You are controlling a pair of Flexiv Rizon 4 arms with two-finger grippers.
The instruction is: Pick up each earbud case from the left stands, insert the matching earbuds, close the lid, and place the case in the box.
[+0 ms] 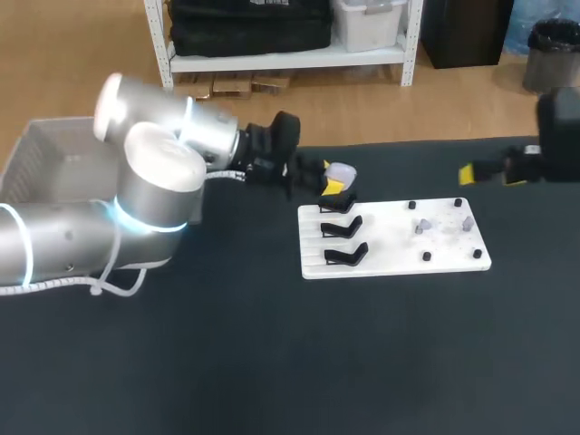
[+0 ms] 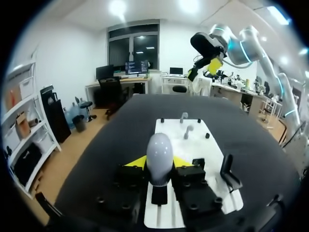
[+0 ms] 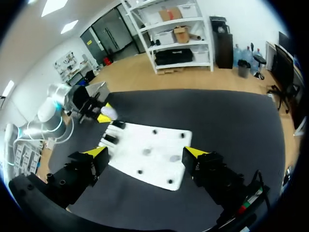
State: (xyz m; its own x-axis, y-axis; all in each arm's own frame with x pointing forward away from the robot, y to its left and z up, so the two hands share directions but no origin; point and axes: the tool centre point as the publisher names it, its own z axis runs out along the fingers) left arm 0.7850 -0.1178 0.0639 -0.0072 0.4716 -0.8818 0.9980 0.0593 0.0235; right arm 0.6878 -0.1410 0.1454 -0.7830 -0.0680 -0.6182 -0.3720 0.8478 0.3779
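A pale, egg-shaped earbud case (image 2: 159, 153) sits between the yellow tips of my left gripper (image 2: 159, 162), which is shut on it. In the head view the case (image 1: 342, 170) hangs at the far left corner of the white board (image 1: 399, 258), just behind the three black stands (image 1: 343, 227). Two small earbuds (image 1: 423, 225) lie on the board's right half, and they show ahead of the case as earbuds (image 2: 189, 129) in the left wrist view. My right gripper (image 1: 489, 172) hovers open off the board's far right corner, holding nothing. Its fingertips (image 3: 193, 153) stand wide apart.
A grey plastic box (image 1: 41, 159) stands at the table's far left, partly behind my left arm. Several small black pegs (image 1: 426, 256) dot the board. The dark tabletop (image 1: 290, 362) stretches in front of the board.
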